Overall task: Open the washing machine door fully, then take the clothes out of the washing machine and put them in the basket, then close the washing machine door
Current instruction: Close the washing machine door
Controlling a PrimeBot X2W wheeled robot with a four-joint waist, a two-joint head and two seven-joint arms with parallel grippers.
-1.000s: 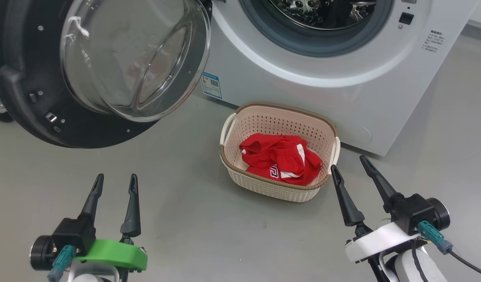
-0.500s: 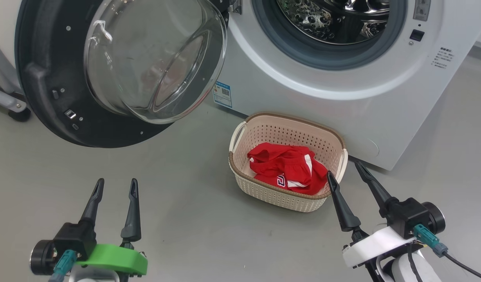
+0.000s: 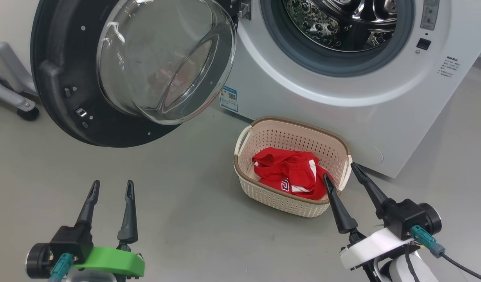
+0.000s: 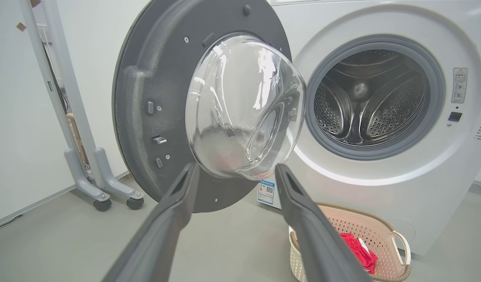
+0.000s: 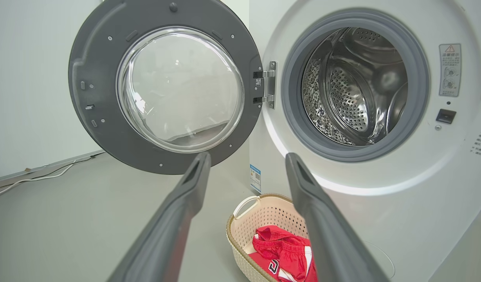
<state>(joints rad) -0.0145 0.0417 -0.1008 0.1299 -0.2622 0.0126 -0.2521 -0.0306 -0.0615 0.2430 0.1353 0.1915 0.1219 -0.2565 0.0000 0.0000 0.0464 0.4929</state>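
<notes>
The washing machine door [image 3: 107, 133] stands wide open left of the washing machine [image 3: 322, 105], and the clothes [image 3: 289, 172] lie in the basket [image 3: 295, 124]. The left gripper [image 3: 112, 184] and the right gripper [image 3: 339, 170] are both spread apart and hold nothing. The door looks rigid and rather heavy (its glass bowl [image 3: 162, 66] is smooth, maybe fragile), so a push on the black rim [image 3: 54, 90], far from the hinge [image 5: 268, 84], seems safest

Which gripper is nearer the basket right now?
Right. The right gripper hovers open at the basket, by its near right corner; the left gripper is open far off to the basket's left, above the floor.
</notes>
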